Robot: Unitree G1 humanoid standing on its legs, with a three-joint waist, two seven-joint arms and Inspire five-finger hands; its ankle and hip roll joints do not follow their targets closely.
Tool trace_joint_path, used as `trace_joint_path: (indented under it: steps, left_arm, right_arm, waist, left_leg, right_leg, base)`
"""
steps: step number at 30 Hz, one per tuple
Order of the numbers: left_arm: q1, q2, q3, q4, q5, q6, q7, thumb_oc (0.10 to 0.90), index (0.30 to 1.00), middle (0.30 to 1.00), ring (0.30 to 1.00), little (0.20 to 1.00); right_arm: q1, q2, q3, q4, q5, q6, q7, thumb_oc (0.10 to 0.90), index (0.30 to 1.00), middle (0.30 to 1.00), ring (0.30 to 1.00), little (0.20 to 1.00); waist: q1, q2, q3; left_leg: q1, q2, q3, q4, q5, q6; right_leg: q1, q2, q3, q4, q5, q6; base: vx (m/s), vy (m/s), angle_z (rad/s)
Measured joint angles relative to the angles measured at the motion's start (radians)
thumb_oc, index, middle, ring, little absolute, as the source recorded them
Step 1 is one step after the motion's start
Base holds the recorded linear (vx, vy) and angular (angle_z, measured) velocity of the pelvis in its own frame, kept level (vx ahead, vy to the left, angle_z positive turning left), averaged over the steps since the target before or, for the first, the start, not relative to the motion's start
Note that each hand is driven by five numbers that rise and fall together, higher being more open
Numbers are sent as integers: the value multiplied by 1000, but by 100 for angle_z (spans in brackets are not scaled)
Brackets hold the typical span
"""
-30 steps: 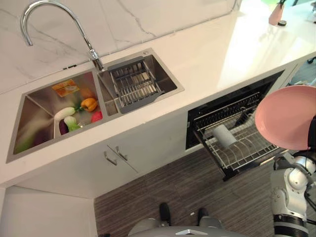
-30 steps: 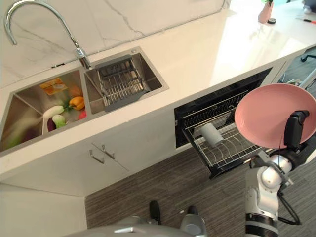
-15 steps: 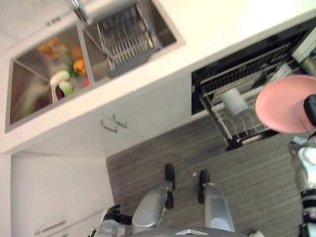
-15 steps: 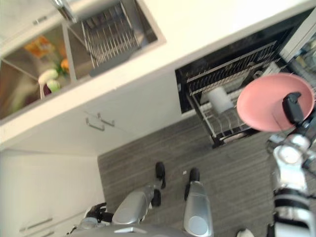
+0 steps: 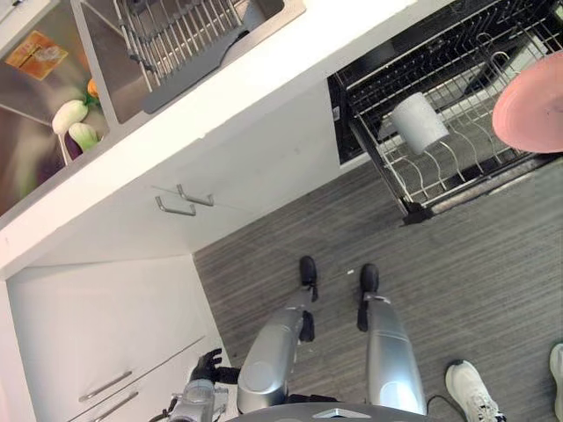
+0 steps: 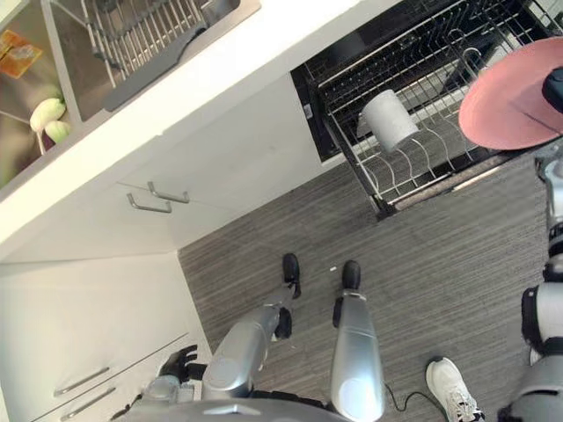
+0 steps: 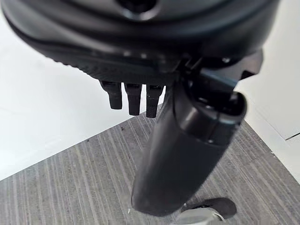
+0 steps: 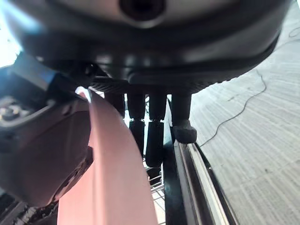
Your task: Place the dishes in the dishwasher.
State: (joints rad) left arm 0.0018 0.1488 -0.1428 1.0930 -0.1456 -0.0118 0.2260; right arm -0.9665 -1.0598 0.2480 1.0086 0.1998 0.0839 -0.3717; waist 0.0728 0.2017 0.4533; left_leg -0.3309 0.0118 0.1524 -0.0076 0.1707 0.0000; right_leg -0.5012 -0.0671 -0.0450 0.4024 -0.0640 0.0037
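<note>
Grey striped floor point(image 5: 290, 229) runs below a white counter point(image 5: 264, 79), with the dishwasher rack point(image 6: 413, 167) pulled out of its dark opening and a white cup point(image 6: 387, 119) lying on the wires. Over that rack hangs the pink plate point(image 6: 510, 110), pinched at its rim by the right hand point(image 8: 140, 126): in the right wrist view the thumb lies on one face and the fingers point(image 8: 154, 140) curl down the other, the plate edge-on between them, and the rack's frame just past the fingertips.

By the look of it, the plate is stiff, smooth and light enough for one hand, but slick and likely to chip if it knocks the wires. A rim pinch like this one suits it; the bare middle offers nothing to grip.

Beside the cabinet, the left hand point(image 7: 136, 101) hangs low, fingers loosely bent and holding nothing.

How deep the thumb sits on the plate is hard to judge, since the plate's far part is cut off at the frame edge, and which slot lies under it cannot be told. A person's white shoe point(image 6: 453, 387) stands on the floor nearby.
</note>
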Motion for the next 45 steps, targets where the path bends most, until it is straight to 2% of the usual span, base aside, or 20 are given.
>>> trace_joint_path:
  steps: [1, 6, 10, 16, 20, 23, 25, 28, 29, 30, 31, 33, 35, 38, 40, 41, 45]
  left_arm:
    - [-6, -1, -3, 1, -2, -1, -5, 800, 900, 900, 900, 900]
    - [-24, -1, -4, 6, -16, -1, -9, 800, 900, 900, 900, 900]
    - [-26, 1, -2, 21, -21, 3, -10, 800, 900, 900, 900, 900]
    - [-27, 14, -2, 31, -21, 4, -18, 800, 900, 900, 900, 900]
    - [-32, 57, 2, 33, -21, 16, -30, 800, 900, 900, 900, 900]
    - [-32, 71, 3, 36, -21, 21, -33, 800, 900, 900, 900, 900]
    - [-39, 86, 27, 46, -20, 24, -38, 800, 900, 900, 900, 900]
    - [-45, 88, 67, 49, -20, 39, -39, 800, 900, 900, 900, 900]
    - [-51, 87, 77, 49, -19, 43, -34, 800, 900, 900, 900, 900]
    - [-51, 86, 88, 50, -17, 46, -31, 800, 900, 900, 900, 900]
    - [-42, 75, 128, 44, -18, 52, -33, 800, 900, 900, 900, 900]
    - [-17, 75, 128, 40, -4, 55, -29, 800, 900, 900, 900, 900]
    - [-12, 72, 130, 50, 2, 62, -18, 800, 900, 900, 900, 900]
    - [-5, 54, 130, 49, 2, 62, -8, 800, 900, 900, 900, 900]
    - [-8, 40, 126, 49, 3, 59, -5, 800, 900, 900, 900, 900]
    - [-12, 30, 124, 48, 3, 57, -6, 800, 900, 900, 900, 900]
    - [-2, 21, 117, 50, 3, 58, -5, 800, 900, 900, 900, 900]
  right_arm:
    - [-57, -1, 57, 44, 0, 11, 22, 800, 900, 900, 900, 900]
    - [-149, -26, 217, 44, -10, 54, 102, 800, 900, 900, 900, 900]
    - [-137, -49, 263, -68, -47, 67, 159, 800, 900, 900, 900, 900]
    - [-107, -70, 262, -211, -54, 48, 186, 800, 900, 900, 900, 900]
    - [-73, -109, 260, -291, -75, 12, 221, 800, 900, 900, 900, 900]
    - [-53, -120, 262, -317, -82, 12, 248, 800, 900, 900, 900, 900]
    - [33, -129, 199, -383, -82, 1, 260, 800, 900, 900, 900, 900]
    - [332, -110, -42, -535, -82, -14, 260, 800, 900, 900, 900, 900]
    - [484, -76, -178, -598, -89, -17, 253, 800, 900, 900, 900, 900]
    - [619, -2, -304, -652, -95, -22, 233, 800, 900, 900, 900, 900]
    - [773, 107, -465, -732, -115, -28, 222, 800, 900, 900, 900, 900]
    - [931, 151, -512, -750, -155, -18, 194, 800, 900, 900, 900, 900]
    - [1011, 264, -590, -738, -199, -18, 149, 800, 900, 900, 900, 900]
    - [1067, 411, -629, -735, -201, 3, 68, 800, 900, 900, 900, 900]
    - [1064, 467, -609, -694, -199, 3, 38, 800, 900, 900, 900, 900]
    - [1058, 470, -579, -655, -198, 9, 34, 400, 300, 300, 300, 300]
    - [958, 468, -513, -596, -197, 0, 20, 400, 300, 300, 300, 300]
  waist:
    - [-1, 0, 0]
    - [-1, -2, 1]
    - [-16, -14, 6]
    - [-20, -60, -1]
    - [4, -112, -15]
    - [15, -127, -24]
    - [20, -141, -32]
    - [31, -143, -36]
    - [30, -143, -40]
    - [26, -145, -41]
    - [32, -146, -53]
    - [5, -140, -79]
    - [-17, -136, -88]
    - [-51, -120, -107]
    - [-58, -106, -116]
    - [-56, -96, -123]
    - [-47, -65, -132]
  left_leg:
    - [1, 1, 0, 1, 2, 1]
    - [1, 9, -2, 4, 8, 1]
    - [9, 14, -7, 10, 2, -11]
    - [15, 15, -23, 14, 2, -10]
    - [27, 18, -32, 26, 1, -6]
    - [41, 16, -34, 28, -6, -4]
    - [49, 16, -35, 29, -13, -8]
    - [76, 13, -43, 29, -27, 0]
    - [81, 13, -48, 33, -33, -2]
    - [95, 12, -53, 36, -37, 1]
    - [104, 9, -57, 32, -44, 2]
    - [106, 6, -56, 28, -49, 1]
    - [117, 4, -57, 28, -50, -1]
    - [117, 4, -56, 29, -51, -2]
    - [116, 4, -55, 30, -51, -2]
    - [107, 4, -56, 28, -55, -1]
    - [59, -8, -59, 29, -63, -9]
  right_leg:
    - [0, 1, 0, 0, 4, -6]
    - [3, 9, -2, 0, 6, -9]
    - [18, 11, -9, -3, 5, -17]
    - [31, 11, -22, -3, 7, -14]
    - [52, 12, -30, -3, 0, -18]
    - [67, 10, -30, -1, -6, -19]
    - [74, 10, -32, 0, -8, -19]
    - [108, 8, -34, 0, -20, -18]
    - [116, 8, -33, -1, -26, -19]
    - [133, 9, -36, -2, -32, -21]
    - [143, 7, -38, 2, -42, -22]
    - [144, 4, -36, -2, -42, -15]
    - [157, 3, -38, -1, -47, -12]
    - [156, 3, -38, -1, -49, -12]
    - [153, 4, -37, 3, -49, -12]
    - [143, 3, -36, 7, -50, -13]
    - [77, -7, -29, 11, -35, -16]
  base:
    - [0, 0, 0]
    - [-2, -6, 0]
    - [-12, -22, 2]
    - [-5, -20, 7]
    - [-5, -4, 6]
    - [0, 0, 0]
    - [9, 2, 2]
    - [40, 4, 8]
    - [66, 0, 14]
    - [44, -4, 15]
    - [31, 5, 8]
    - [0, 0, 0]
    - [0, 0, 0]
    - [-10, 9, -1]
    - [-22, 19, 0]
    - [-48, 37, -2]
    - [-85, 54, -14]
